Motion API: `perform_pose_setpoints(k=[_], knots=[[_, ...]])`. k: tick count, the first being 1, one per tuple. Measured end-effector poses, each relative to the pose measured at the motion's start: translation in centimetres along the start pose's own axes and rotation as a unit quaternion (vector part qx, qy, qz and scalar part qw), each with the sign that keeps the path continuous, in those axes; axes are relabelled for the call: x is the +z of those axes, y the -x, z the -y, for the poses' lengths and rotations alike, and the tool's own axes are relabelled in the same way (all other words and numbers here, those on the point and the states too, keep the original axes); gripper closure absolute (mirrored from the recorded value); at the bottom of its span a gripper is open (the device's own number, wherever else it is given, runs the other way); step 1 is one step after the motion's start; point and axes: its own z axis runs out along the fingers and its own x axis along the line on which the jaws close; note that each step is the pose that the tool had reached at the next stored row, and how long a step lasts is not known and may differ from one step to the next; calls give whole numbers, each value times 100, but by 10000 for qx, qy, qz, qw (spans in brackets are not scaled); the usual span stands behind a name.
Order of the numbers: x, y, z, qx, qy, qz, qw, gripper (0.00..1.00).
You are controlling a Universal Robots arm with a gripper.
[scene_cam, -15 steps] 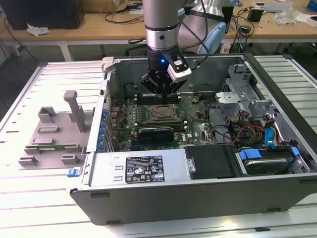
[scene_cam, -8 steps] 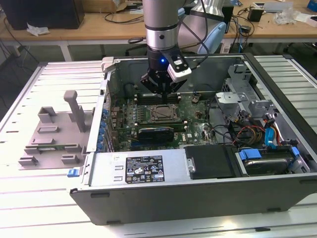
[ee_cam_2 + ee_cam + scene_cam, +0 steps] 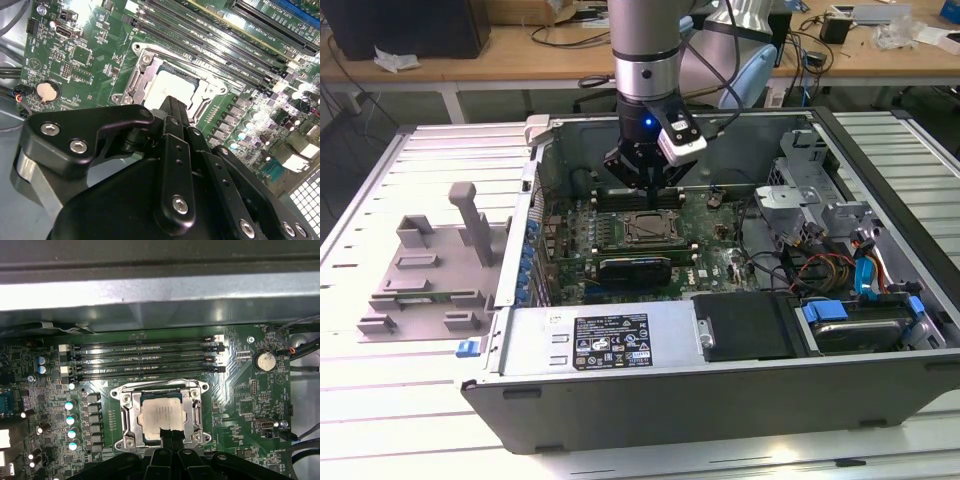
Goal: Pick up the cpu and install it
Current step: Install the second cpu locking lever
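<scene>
The cpu [image 3: 161, 415] is a shiny silver square, and it sits flat inside the socket [image 3: 159, 412] on the green board [image 3: 240, 400]. The metal frame of the socket goes all around it. In both wrist views the gripper [image 3: 170, 436] is right over one edge of the cpu [image 3: 170, 91], with its black fingers [image 3: 172, 434] pressed close together so there is no gap between them. The tips come down to the edge of the cpu, but I cannot tell if they touch it or hang just above it. Nothing is held between the fingers. Just past the fingertips, on the far side of the socket, lie four long dark slots [image 3: 145, 360] side by side. Off to one side of the fingers is a round silver battery [image 3: 264, 360], and on the other side is a row of small cans [image 3: 70, 419] with pale tops. In the exterior view the gripper [image 3: 650, 187] hangs from the arm [image 3: 643, 45] and points straight down into the open computer case [image 3: 720, 400], just above the socket [image 3: 646, 228]. Outside the case, well away from the fingers, a grey plastic holder [image 3: 425, 270] lies on the white table [image 3: 380, 420].
</scene>
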Motion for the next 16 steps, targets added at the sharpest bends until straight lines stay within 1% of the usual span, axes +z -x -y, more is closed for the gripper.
perform_pose_setpoints(k=[5,7,16], knots=[[4,4,76,0,0,0,10000,89],[9,6,168,0,0,0,10000,89],[28,6,338,-2,1,0,10000,89]])
